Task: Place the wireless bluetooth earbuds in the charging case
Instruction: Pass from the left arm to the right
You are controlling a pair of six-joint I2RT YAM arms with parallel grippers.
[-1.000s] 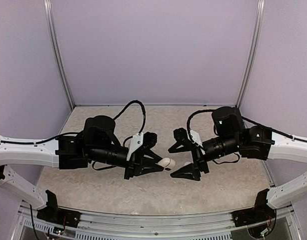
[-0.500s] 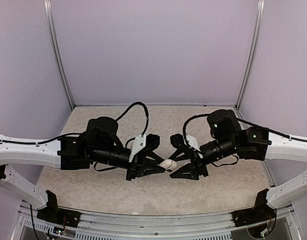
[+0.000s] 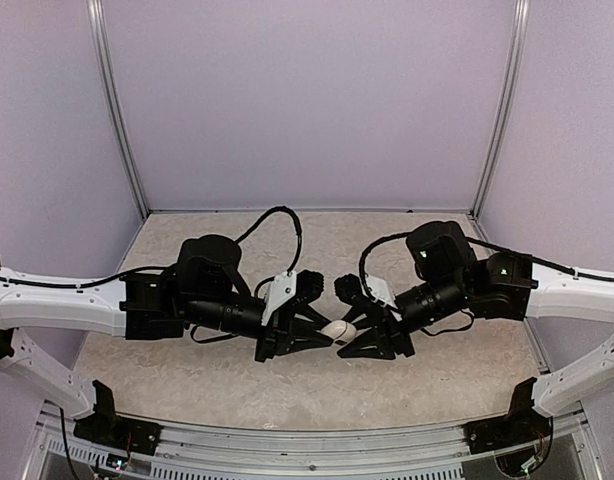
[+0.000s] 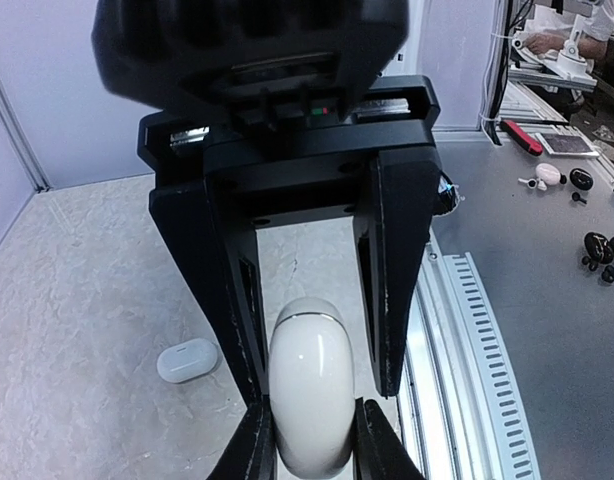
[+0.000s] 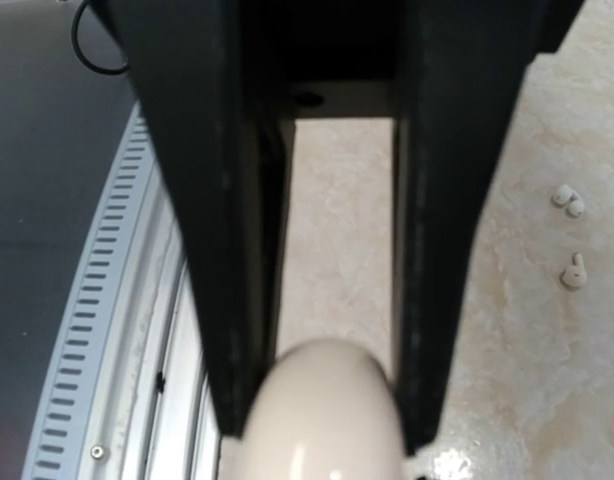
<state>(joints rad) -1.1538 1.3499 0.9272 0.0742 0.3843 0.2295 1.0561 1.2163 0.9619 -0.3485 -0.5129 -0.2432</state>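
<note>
The charging case (image 4: 309, 400), a glossy white oval shell with a seam near its far end, hangs above the table between both arms (image 3: 337, 329). My left gripper (image 4: 312, 450) is shut on its sides, fingertips pressed against it. From the opposite side my right gripper (image 5: 322, 430) has its two fingers around the case's other rounded end (image 5: 322, 410). In the right wrist view two tiny whitish earbuds (image 5: 567, 201) (image 5: 574, 270) lie loose on the beige table, off to the right of that gripper.
A second small white pebble-like object (image 4: 187, 360) lies on the table left of my left fingers. The slotted metal rail (image 4: 467, 380) runs along the table's near edge. Beyond it a grey bench (image 4: 527, 280) holds unrelated small items. Purple walls enclose the other sides.
My right gripper has edged left at the case and narrowed its fingers around the free end. The left gripper kept its grip and shifted slightly right.
</note>
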